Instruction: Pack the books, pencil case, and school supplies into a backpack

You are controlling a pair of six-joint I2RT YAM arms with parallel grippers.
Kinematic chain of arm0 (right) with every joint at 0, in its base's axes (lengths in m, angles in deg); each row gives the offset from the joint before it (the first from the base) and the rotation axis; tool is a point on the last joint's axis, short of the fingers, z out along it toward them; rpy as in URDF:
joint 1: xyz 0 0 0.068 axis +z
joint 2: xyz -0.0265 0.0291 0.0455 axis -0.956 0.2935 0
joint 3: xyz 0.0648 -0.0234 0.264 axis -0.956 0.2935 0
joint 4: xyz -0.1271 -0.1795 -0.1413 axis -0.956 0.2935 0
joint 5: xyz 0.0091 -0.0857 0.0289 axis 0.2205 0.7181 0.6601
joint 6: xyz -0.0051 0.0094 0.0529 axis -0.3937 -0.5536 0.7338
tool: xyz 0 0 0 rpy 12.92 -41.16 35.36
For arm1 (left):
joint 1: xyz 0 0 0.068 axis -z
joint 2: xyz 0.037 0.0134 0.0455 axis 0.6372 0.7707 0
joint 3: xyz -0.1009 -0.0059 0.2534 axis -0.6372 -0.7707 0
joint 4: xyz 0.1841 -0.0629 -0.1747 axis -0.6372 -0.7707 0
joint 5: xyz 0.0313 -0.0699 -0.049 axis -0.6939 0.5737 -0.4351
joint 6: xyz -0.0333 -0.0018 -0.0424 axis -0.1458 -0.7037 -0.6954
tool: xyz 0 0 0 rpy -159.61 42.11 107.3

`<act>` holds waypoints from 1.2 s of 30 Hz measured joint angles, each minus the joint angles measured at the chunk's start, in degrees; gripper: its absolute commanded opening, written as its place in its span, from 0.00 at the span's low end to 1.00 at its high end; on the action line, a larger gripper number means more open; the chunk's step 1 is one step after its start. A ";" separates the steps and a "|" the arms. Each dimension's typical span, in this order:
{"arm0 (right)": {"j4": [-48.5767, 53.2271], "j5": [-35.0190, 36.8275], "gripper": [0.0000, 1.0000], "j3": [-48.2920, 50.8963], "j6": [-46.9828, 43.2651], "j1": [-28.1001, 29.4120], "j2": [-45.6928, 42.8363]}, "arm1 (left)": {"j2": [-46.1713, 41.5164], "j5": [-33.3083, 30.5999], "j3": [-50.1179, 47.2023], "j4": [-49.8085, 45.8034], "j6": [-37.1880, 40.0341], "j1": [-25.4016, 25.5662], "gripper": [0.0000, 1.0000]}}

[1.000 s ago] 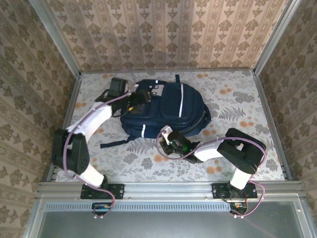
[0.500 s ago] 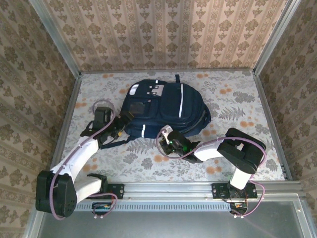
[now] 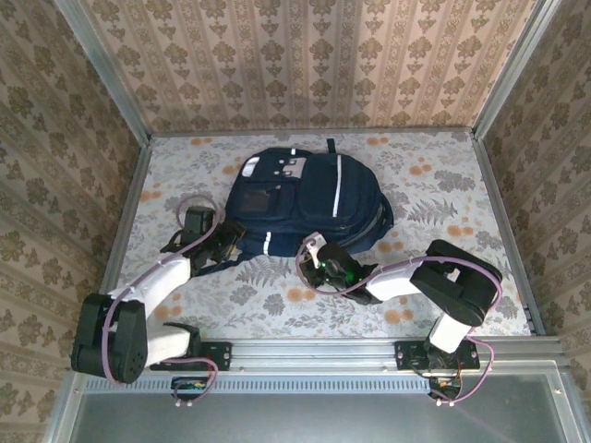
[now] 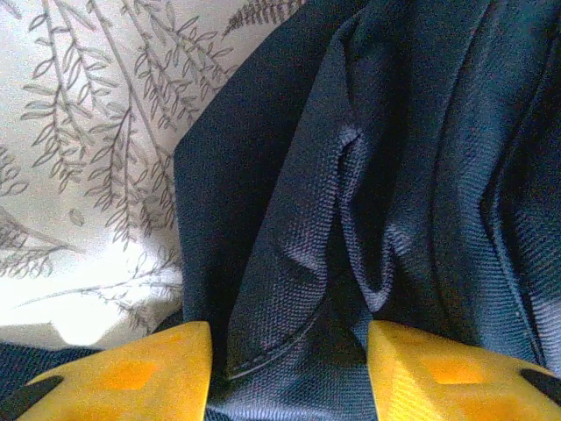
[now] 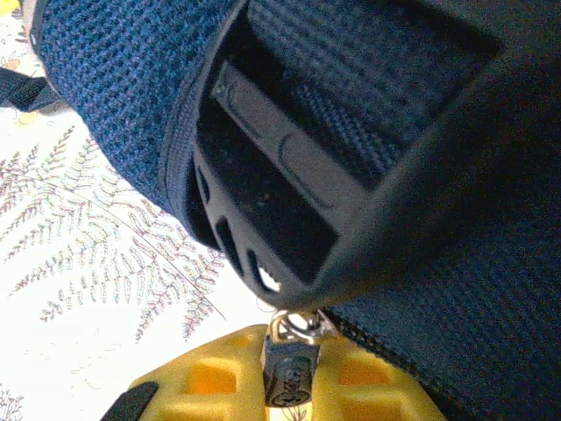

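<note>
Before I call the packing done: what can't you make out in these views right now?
Backpack contents, top view: navy fabric hides whether books or supplies are inside.
Left end effector grip, left wrist view: fingertips cut off at the bottom edge; pinch on the fabric fold unclear.
Zipper travel, right wrist view: right end effector holds the zipper pull; black buckle and frame edge hide the track.

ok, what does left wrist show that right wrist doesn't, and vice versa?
Left wrist, not right wrist: a raised fold of fabric between the left gripper's parted yellow fingers. Right wrist, not left wrist: a metal zipper pull pinched in the right gripper, under a black plastic buckle. Both: the navy backpack on the fern-print table cover.
</note>
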 measured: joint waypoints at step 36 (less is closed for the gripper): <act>15.80 6.12 0.00 6.01 -2.34 -4.94 -15.80 | -8.28 -9.16 2.82 -11.67 7.13 -4.11 0.00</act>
